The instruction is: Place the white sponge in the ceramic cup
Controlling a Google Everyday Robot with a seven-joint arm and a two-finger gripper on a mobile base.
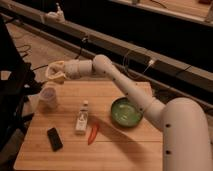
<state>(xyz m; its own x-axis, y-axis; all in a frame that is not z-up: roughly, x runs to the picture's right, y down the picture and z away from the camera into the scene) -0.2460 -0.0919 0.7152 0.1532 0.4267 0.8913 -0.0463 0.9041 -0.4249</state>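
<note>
The white ceramic cup [48,98] stands upright near the left edge of the wooden table [120,145]. My gripper [55,73] is at the end of the arm stretched to the left, and hangs just above and slightly right of the cup. It is shut on the white sponge [54,72], a pale cream block held in the air, apart from the cup's rim.
A green bowl [125,110] sits at the right of the table. A white labelled bottle [82,119] lies in the middle, a red chili pepper [93,134] beside it, and a black device [54,138] at the front left. Dark cables and a frame are to the left.
</note>
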